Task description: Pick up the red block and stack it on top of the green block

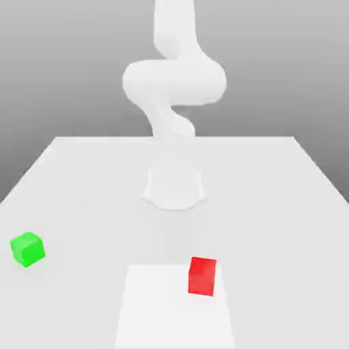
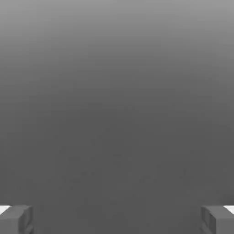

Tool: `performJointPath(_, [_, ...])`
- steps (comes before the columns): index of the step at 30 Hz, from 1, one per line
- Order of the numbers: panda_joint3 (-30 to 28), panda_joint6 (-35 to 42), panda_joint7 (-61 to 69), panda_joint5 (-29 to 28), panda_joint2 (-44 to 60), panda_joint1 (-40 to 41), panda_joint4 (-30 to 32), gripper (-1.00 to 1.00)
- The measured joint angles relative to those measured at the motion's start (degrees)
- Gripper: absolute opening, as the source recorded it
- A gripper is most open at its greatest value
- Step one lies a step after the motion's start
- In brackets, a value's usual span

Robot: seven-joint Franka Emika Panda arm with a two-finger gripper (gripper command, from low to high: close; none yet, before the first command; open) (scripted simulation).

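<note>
The red block rests on the white table near the front, a little toward the exterior view's right, on a brighter square patch. Far over on the exterior view's left lies the green block, well apart from the red one. In the hand view my gripper is open, its two grey fingertips standing wide apart with nothing between them and only plain grey background behind. The white arm rises from its base at mid-table and leaves the picture at the top.
The arm's round base stands in the middle of the white table. The table's edges run along both sides and the back, with a grey backdrop beyond.
</note>
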State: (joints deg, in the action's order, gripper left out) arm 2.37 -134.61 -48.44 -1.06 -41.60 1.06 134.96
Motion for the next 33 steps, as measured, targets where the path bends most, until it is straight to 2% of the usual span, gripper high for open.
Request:
performJointPath(12, [8.1,-15.7,-13.1,-3.7,24.8,3.8,17.2,0.00])
performJointPath(15, [8.8,-20.3,-15.4,-2.7,31.8,3.4,21.9,0.00])
performJointPath(18, [9.2,-25.2,-15.7,0.9,38.7,1.9,26.3,0.00])
performJointPath(22, [8.7,-29.8,-17.5,-0.6,44.2,1.7,26.4,0.00])
performJointPath(29, [3.8,-37.7,-22.7,-7.9,53.7,-1.3,25.2,0.00])
performJointPath(30, [3.0,-38.4,-23.2,-8.5,54.6,-2.0,25.2,-1.00])
performJointPath(33, [3.0,-38.5,-23.2,-8.6,54.6,-2.0,25.2,-1.00])
